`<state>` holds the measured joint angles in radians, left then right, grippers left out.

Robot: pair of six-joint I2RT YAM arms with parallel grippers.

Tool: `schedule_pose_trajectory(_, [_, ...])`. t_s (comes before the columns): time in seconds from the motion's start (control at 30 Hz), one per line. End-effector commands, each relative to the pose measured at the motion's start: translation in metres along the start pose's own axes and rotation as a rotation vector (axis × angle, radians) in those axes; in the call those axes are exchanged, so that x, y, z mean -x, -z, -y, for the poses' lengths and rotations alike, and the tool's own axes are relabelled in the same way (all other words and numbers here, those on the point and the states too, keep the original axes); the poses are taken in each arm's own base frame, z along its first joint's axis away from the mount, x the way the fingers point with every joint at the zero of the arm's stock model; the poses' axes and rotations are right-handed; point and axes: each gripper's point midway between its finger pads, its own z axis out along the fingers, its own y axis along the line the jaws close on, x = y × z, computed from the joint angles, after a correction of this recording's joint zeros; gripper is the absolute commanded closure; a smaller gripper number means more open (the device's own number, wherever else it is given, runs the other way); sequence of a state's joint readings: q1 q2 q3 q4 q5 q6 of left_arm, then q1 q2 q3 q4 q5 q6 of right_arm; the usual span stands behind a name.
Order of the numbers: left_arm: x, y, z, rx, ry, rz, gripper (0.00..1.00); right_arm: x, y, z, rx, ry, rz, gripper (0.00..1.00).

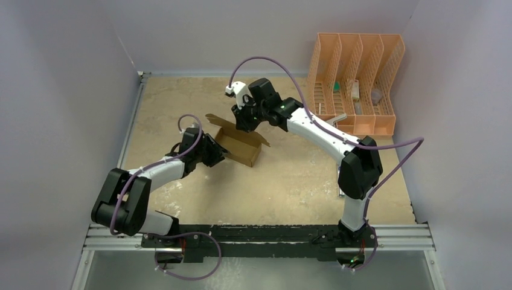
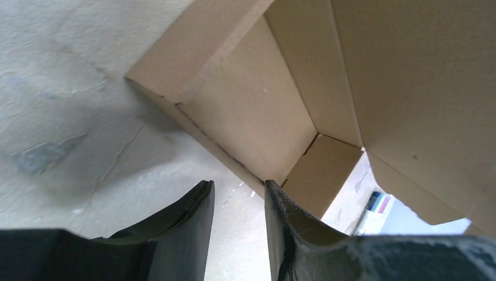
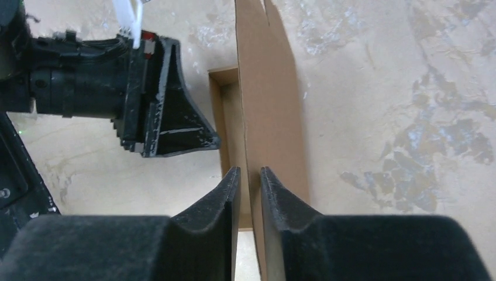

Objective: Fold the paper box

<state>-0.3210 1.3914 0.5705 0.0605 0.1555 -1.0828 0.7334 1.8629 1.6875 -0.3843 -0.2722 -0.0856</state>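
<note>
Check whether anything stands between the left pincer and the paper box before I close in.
Nothing visible does. The left pincer is open at the outer wall of the paper box, with only bare table under its gap. The right pincer is closing on a flap, clear of that path.

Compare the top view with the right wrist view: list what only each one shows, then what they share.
Only the top view: the orange rack at the far right, and the whole outline of the box. Only the right wrist view: a close look at the right gripper closing on a thin flap of the box between its fingers. Both: the box and the left gripper close beside it.
</note>
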Motion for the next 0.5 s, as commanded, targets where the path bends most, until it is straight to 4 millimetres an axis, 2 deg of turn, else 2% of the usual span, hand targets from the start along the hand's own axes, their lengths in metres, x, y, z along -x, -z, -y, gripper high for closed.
schedule_pose_trajectory(0.0, [0.013,-0.002,0.045,-0.184,0.021,0.02,0.64,-0.012,0.005,-0.012,0.0,0.07,-0.035,0.8])
schedule_pose_trajectory(0.1, [0.009,0.001,0.05,-0.217,0.016,-0.001,0.65,-0.026,0.01,-0.002,-0.054,0.146,-0.084,0.83])
schedule_pose_trajectory(0.2, [0.012,0.01,0.041,-0.147,-0.065,0.006,0.61,-0.029,0.021,0.009,-0.09,0.217,-0.106,0.83])
schedule_pose_trajectory(0.33, [0.025,0.031,0.035,-0.032,-0.221,0.029,0.52,-0.018,0.032,0.03,-0.14,0.285,-0.103,0.77])
schedule_pose_trajectory(0.37, [0.03,0.037,0.034,-0.012,-0.26,0.04,0.5,-0.009,0.035,0.034,-0.148,0.293,-0.089,0.75])
schedule_pose_trajectory(0.47, [0.045,0.052,0.035,0.039,-0.364,0.074,0.45,0.006,0.042,0.037,-0.166,0.31,-0.069,0.64])
